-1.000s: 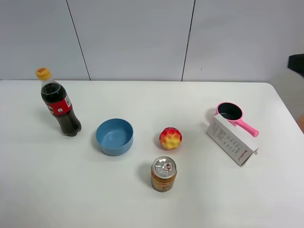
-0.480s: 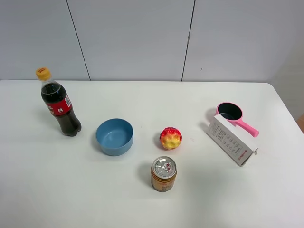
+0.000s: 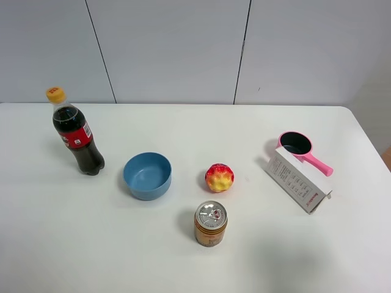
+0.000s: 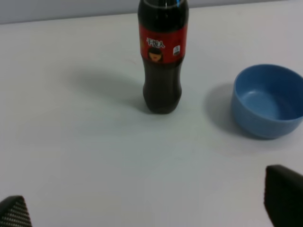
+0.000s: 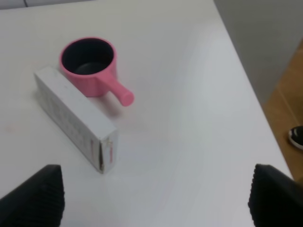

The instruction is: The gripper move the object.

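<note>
A smooth white table (image 3: 183, 256) meets grey wall panels. The object (image 3: 299, 180), a matte cardboard box on its long edge, touches the glossy pink saucepan (image 3: 297, 146). The right gripper (image 5: 156, 198) hangs spread wide, empty; it should straddle the box's narrow width, clear of the pot.

Box (image 5: 71, 115) is showing matt white cardboard; pot (image 5: 90, 66) glossy pink plastic; can (image 3: 211, 223) shiny metal; table (image 3: 305, 256) smooth matt white.

Cola bottle (image 4: 162, 56) top cut off.
</note>
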`<action>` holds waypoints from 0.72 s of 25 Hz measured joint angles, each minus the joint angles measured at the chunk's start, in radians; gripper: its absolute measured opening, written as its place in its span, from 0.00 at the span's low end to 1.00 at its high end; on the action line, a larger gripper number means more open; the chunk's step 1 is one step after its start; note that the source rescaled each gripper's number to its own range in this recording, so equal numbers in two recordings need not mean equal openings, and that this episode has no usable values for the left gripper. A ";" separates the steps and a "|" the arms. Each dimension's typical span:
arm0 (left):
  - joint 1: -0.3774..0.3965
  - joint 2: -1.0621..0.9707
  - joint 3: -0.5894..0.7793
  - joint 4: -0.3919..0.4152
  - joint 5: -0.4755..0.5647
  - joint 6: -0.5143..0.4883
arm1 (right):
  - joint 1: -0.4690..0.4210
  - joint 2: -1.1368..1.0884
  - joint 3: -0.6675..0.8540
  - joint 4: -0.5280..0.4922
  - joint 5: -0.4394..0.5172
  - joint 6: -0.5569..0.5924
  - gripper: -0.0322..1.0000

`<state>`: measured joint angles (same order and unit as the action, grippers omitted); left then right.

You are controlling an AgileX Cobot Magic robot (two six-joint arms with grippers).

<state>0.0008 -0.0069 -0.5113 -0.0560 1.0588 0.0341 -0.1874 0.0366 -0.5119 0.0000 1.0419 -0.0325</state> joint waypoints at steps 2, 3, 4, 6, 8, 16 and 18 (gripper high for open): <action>0.000 0.000 0.000 0.000 0.000 0.000 | 0.011 -0.032 0.009 -0.016 0.017 0.012 0.72; 0.000 0.000 0.000 0.000 0.000 0.000 | 0.018 -0.038 0.014 -0.017 0.017 0.016 0.72; 0.000 0.000 0.000 0.000 0.000 0.000 | 0.022 -0.039 0.016 -0.017 0.019 0.018 0.72; 0.000 0.000 0.000 0.000 0.000 0.000 | 0.037 -0.039 0.016 -0.018 0.019 0.018 0.72; 0.000 0.000 0.000 0.000 0.000 0.000 | 0.055 -0.039 0.016 -0.018 0.019 0.018 0.72; 0.000 0.000 0.000 0.000 0.000 0.000 | 0.061 -0.039 0.016 -0.018 0.019 0.018 0.72; 0.000 0.000 0.000 0.000 0.000 0.000 | 0.061 -0.039 0.016 -0.018 0.019 0.018 0.72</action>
<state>0.0008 -0.0069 -0.5113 -0.0560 1.0588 0.0341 -0.1260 -0.0025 -0.4960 -0.0177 1.0608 -0.0150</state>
